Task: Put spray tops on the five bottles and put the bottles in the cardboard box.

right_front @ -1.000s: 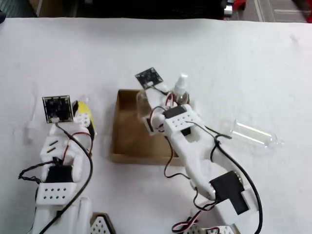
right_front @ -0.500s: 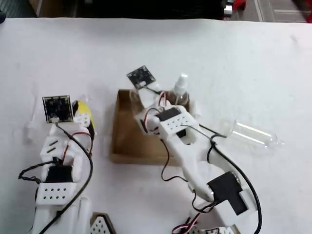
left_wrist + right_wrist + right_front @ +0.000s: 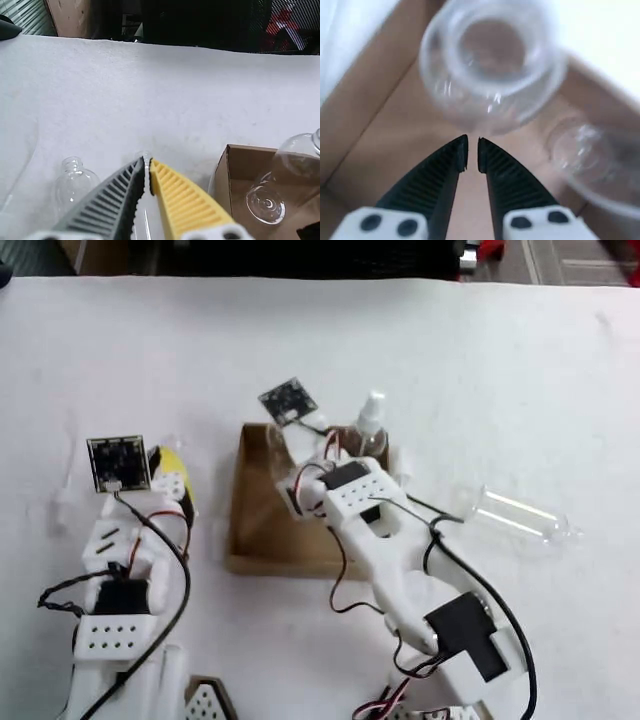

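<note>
Cardboard box [image 3: 255, 515] lay open on the white table [image 3: 480, 360] between my two arms, and I saw two bottles inside it. One capped bottle [image 3: 372, 442], with a white spray top [image 3: 374, 402] on it, stood upright in the far corner of the box on the right arm's side. A second clear bottle [image 3: 490, 65] was in the box near the far wall, just in front of the right gripper [image 3: 471, 152]; I saw it end-on and could not tell if it carried a top. The right gripper hung over the box floor with its two black fingers drawn nearly together, only a thin slit between the tips, and they gripped no thing. Outside the box, a lying bottle [image 3: 520, 515] rested on its side on the table, well apart on the right. On the other side, an open bottle [image 3: 74, 182] with a bare neck lay on the table just beside the left gripper [image 3: 146, 172]. That gripper was low over the table, left of the box, with its grey finger and its yellow finger pressed together at the tips; I could not make out anything held there.
</note>
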Motion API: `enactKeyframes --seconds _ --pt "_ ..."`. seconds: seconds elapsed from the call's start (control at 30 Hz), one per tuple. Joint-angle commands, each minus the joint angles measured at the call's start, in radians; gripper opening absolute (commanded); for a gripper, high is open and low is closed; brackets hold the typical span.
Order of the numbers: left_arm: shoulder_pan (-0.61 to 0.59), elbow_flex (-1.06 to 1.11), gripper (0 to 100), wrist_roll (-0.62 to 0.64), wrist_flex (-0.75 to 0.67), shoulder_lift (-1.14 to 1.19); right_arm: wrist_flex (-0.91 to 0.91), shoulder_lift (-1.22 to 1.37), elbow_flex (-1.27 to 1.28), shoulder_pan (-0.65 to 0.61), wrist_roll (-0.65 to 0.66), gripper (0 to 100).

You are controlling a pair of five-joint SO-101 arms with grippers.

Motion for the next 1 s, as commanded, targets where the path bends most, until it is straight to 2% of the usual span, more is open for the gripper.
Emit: enactKeyframes --seconds 0.0,0.27,0.4,0.47,0.6,0.67,0.97 --pt "0.016 -0.040 3 -0.037 -0.021 -0.022 0.096 -0.127 -0.043 0.008 0.014 1.5" --pt "-0.015 -0.046 3 -0.064 -0.028 -0.025 0.341 -0.716 -0.043 0.018 0.068 1.5" --pt "-0.016 -0.115 3 -0.066 0.040 -0.024 0.409 -1.017 0.000 0.082 0.074 1.5" --pt "-0.033 -0.190 3 -0.064 0.127 -0.025 0.351 -1.141 0.092 0.188 0.074 1.5" --pt "-0.102 -0.416 3 -0.071 0.397 -0.021 0.185 -1.323 0.336 0.423 0.074 1.5" --pt "-0.136 -0.528 3 -0.133 0.523 -0.021 0.111 -1.380 0.454 0.489 0.066 1.5" --pt "-0.147 -0.856 3 -0.582 1.046 -0.019 0.082 -1.555 0.723 0.507 0.063 1.5"
